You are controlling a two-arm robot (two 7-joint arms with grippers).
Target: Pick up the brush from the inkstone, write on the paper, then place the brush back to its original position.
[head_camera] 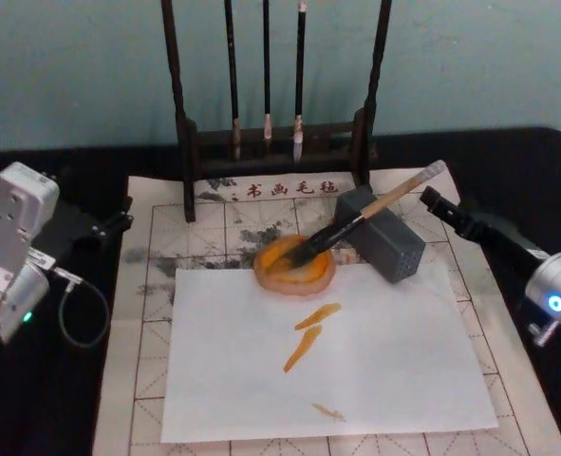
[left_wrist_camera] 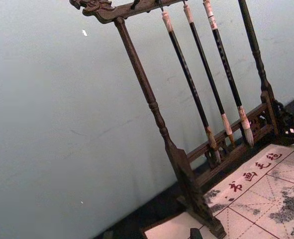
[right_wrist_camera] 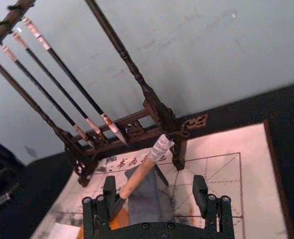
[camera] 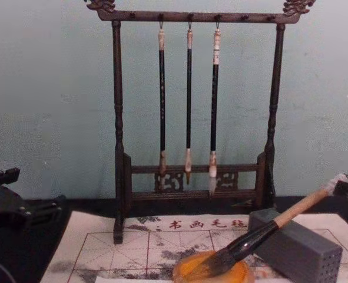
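On orange inkstone (head_camera: 280, 276), dark tuft of one brush (head_camera: 367, 220) is rested; pale handle, black lower shaft, leaned on grey block (head_camera: 386, 245) beside inkstone. Three thin brushes (camera: 188, 100) are hung on rack (camera: 116, 118) behind inkstone. Gridded paper (head_camera: 152, 313) is spread beneath. Open right gripper (right_wrist_camera: 154, 181) is set at handle end; left gripper (head_camera: 117, 222) parked left of inkstone, open.

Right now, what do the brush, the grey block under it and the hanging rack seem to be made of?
Brush: pale matte handle, probably wood or bamboo; dark hair tuft. Grey block: likely matte plastic, with a grid of small holes on its end. Rack: probably dark wood, by its turned posts and carved top.
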